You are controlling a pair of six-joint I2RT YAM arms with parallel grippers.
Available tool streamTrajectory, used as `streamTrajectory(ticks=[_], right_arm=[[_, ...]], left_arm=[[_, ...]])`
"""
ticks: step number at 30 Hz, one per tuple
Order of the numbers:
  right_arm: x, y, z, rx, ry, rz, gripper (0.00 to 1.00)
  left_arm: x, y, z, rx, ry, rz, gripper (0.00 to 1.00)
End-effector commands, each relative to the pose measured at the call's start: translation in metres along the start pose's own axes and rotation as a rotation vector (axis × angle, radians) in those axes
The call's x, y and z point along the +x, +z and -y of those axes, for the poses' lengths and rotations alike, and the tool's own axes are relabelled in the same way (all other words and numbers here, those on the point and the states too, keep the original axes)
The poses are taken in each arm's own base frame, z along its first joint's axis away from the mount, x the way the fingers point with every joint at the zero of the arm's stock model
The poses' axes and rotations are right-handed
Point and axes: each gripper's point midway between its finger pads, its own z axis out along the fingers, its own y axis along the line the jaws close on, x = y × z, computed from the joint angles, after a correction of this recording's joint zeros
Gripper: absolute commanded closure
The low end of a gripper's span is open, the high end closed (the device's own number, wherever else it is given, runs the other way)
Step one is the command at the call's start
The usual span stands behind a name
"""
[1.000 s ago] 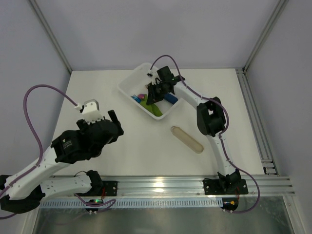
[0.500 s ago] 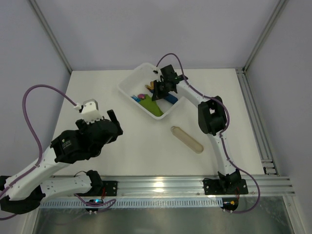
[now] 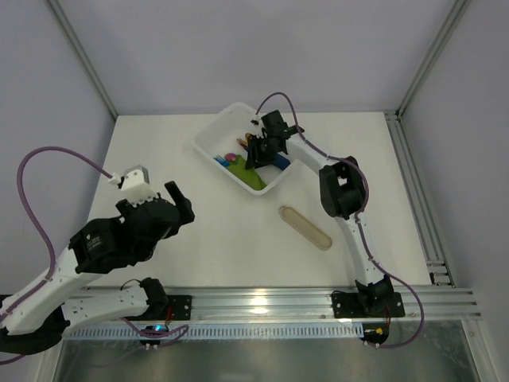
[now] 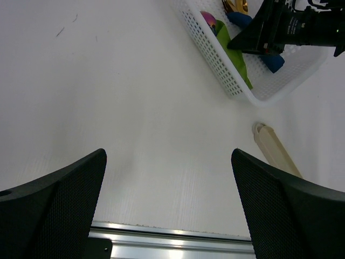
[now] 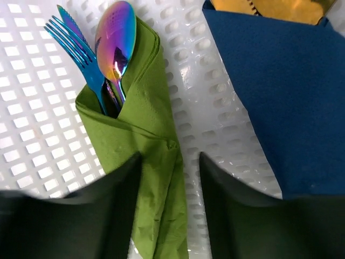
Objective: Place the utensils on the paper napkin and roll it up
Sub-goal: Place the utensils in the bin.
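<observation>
The paper napkin [image 5: 153, 135], folded round the utensils [image 5: 115, 43] (spoon and fork heads poking out toward 11 o'clock), lies in the white basket [image 3: 213, 126] at 12 o'clock on the surface [image 3: 238, 231]. The right pincer [image 5: 167, 162] straddles its lower end, jaws parted and not pinching, probably placed to catch paper and handles together. The left pincer [image 4: 168, 156] hangs wide open and empty at 8 o'clock.

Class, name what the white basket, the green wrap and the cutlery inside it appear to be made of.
The basket: likely moulded plastic, glossy white, gridded with holes. The napkin: seemingly paper, matte olive, softly creased. The utensils: probably polished metal, mirror-bright rainbow sheen.
</observation>
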Motion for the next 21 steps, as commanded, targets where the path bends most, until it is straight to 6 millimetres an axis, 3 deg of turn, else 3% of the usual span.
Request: streamTrajectory(ticks=[1, 2, 4, 5, 7, 8, 10, 11, 12, 13, 14, 15, 16, 17, 18, 19, 21], right_arm=[[-0.049, -0.042, -0.029, -0.015, -0.056, 0.133, 0.45], [-0.062, -0.058, -0.039, -0.022, -0.070, 0.170, 0.41], [-0.068, -0.076, -0.045, -0.010, -0.074, 0.184, 0.32], [-0.075, -0.097, -0.055, -0.015, -0.085, 0.215, 0.24], [-0.077, -0.122, -0.063, -0.002, -0.097, 0.234, 0.20], [-0.079, -0.149, -0.069, 0.019, -0.105, 0.265, 0.01], [-0.063, -0.169, -0.067, 0.055, -0.098, 0.240, 0.01], [-0.064, -0.204, -0.078, 0.063, -0.107, 0.292, 0.01], [-0.056, -0.217, -0.080, 0.069, -0.096, 0.292, 0.00], [-0.030, -0.215, -0.072, 0.085, -0.057, 0.241, 0.01], [-0.019, -0.225, -0.074, 0.084, -0.046, 0.250, 0.00], [-0.018, -0.266, -0.093, 0.063, -0.065, 0.352, 0.00], [0.018, -0.255, -0.082, 0.086, -0.038, 0.292, 0.00], [0.033, -0.263, -0.084, 0.086, -0.020, 0.306, 0.00], [0.040, -0.300, -0.101, 0.075, -0.044, 0.424, 0.01], [0.080, -0.282, -0.081, 0.115, -0.017, 0.366, 0.00], [0.110, -0.287, -0.072, 0.136, 0.048, 0.418, 0.00]], left_arm=[[0.003, 0.001, 0.004, 0.021, -0.061, -0.010, 0.01], [0.008, 0.002, 0.004, 0.023, -0.059, -0.020, 0.01], [0.015, 0.004, 0.008, 0.031, -0.074, -0.042, 0.01], [0.021, 0.007, 0.008, 0.023, -0.067, -0.061, 0.01], [0.028, 0.009, 0.008, 0.015, -0.071, -0.084, 0.01], [0.036, 0.011, 0.007, 0.011, -0.064, -0.102, 0.01], [0.044, 0.015, 0.008, 0.008, -0.072, -0.119, 0.01], [0.056, 0.020, 0.008, 0.009, -0.069, -0.138, 0.01], [0.061, 0.023, 0.008, 0.011, -0.085, -0.142, 0.01], [0.068, 0.026, 0.007, 0.012, -0.094, -0.150, 0.01], [0.074, 0.030, 0.007, 0.014, -0.103, -0.152, 0.01], [0.087, 0.037, 0.004, 0.017, -0.110, -0.159, 0.01], [0.095, 0.040, 0.002, 0.012, -0.143, -0.163, 0.01], [0.101, 0.044, -0.001, 0.011, -0.158, -0.162, 0.01], [0.113, 0.051, -0.005, 0.010, -0.167, -0.166, 0.01], [0.115, 0.050, -0.005, 0.027, -0.224, -0.164, 0.01], [0.120, 0.049, 0.001, 0.085, -0.298, -0.177, 0.01]])
